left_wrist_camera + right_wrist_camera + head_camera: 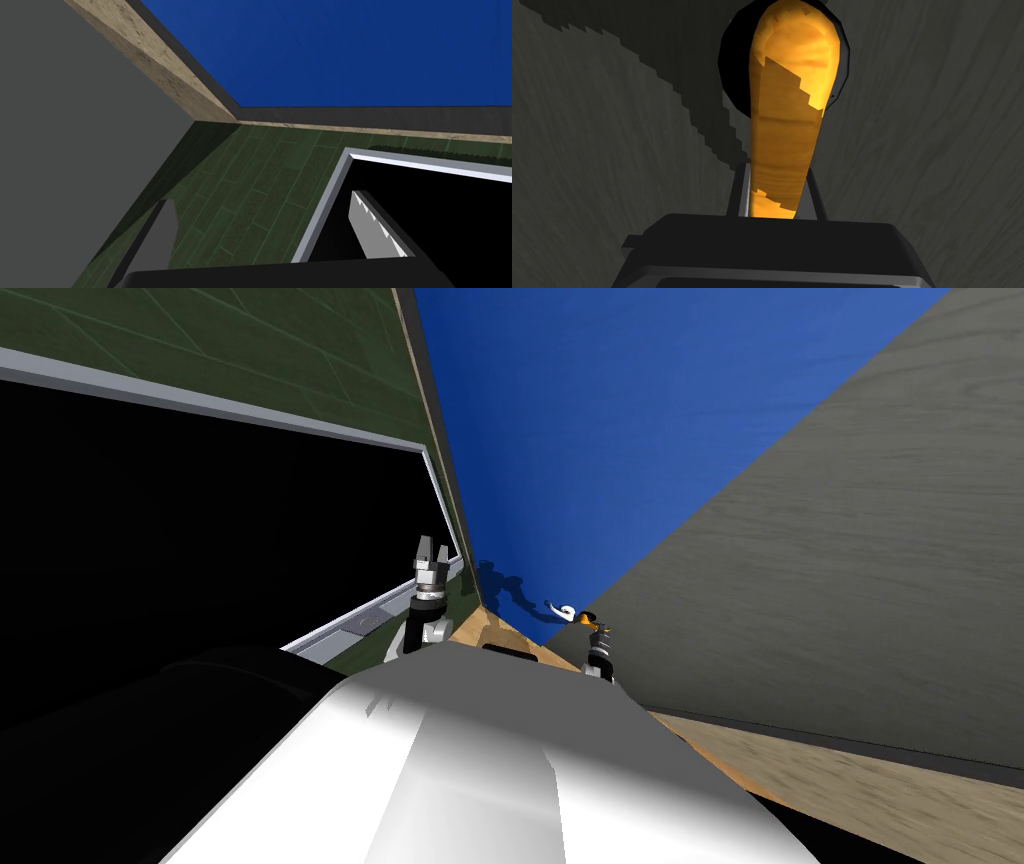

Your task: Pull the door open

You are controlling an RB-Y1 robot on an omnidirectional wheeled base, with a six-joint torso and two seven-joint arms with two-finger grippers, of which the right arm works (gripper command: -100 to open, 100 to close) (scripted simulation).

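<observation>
The right gripper was clamped on the orange lever handle of the grey door. Left of the door, the left gripper had its fingers apart.

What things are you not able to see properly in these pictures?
- Right wrist view: the near end of the orange handle is hidden behind the dark body of the right gripper.
- Head view: the grey door is cut off by the picture's edge, so I cannot tell where its hinges are.
- Head view: a white thing beside the handle is too small to name.
</observation>
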